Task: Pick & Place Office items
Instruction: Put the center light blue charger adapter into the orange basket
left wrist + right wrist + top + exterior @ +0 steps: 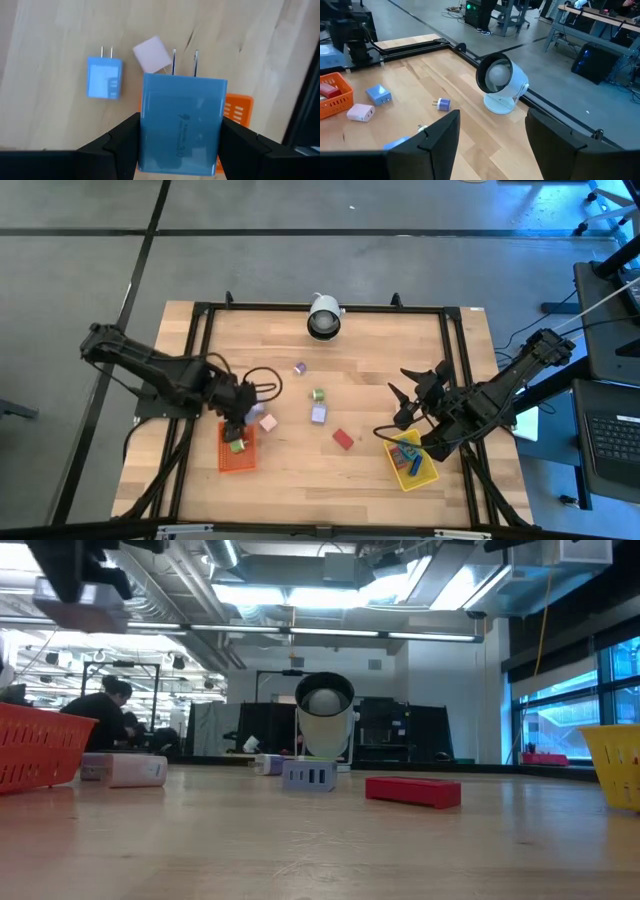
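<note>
High view: six loose office items [318, 414], two trays [237, 450].

The high view looks straight down on the whole wooden table [300, 470]. The low view sits at tabletop level, facing across to the white lamp [325, 725] and the room behind. The left wrist view looks down closely at the tabletop; the right wrist view faces across the table. All but the left wrist view share the lamp.
</note>
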Motion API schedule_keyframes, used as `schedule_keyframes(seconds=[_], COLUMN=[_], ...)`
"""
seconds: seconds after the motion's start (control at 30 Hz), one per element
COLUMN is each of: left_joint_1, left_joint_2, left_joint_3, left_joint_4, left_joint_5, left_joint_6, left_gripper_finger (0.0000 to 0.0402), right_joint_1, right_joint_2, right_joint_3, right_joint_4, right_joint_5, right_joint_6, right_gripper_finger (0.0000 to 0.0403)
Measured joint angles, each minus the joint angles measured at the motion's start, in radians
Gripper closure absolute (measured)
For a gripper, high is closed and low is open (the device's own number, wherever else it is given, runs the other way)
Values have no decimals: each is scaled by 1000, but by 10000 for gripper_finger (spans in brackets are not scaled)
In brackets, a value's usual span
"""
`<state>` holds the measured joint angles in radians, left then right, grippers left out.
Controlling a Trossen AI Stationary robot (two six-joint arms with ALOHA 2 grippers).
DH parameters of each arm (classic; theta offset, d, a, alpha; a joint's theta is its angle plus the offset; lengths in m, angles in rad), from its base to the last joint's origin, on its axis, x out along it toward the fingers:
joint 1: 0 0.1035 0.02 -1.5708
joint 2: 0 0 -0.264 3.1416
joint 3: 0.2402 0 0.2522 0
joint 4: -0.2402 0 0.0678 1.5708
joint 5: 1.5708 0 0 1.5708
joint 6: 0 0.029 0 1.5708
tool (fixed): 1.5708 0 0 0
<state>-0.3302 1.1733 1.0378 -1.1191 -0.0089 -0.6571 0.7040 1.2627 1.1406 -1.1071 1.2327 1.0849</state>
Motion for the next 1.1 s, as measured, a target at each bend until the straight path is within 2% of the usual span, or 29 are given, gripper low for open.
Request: schedule_keyframes(seconds=[0.3, 0.57, 1.1], left_joint_1=[-123, -189, -226], left_joint_2=[21, 119, 301], left_joint_3=[0, 0, -1], left_joint_4=[-13, -15, 20], left_joint_5=[-76, -59, -43], left_joint_6=[-130, -152, -142], left_gripper_finger=[189, 188, 186], right_joint_1=[0, 0, 0], right_joint_2=[0, 0, 0], right_joint_3=[0, 0, 0], right_joint_4=[22, 30, 60], right_joint_5=[-3, -22, -29], right_joint_6=[4, 6, -20], right_gripper_finger=[179, 179, 179])
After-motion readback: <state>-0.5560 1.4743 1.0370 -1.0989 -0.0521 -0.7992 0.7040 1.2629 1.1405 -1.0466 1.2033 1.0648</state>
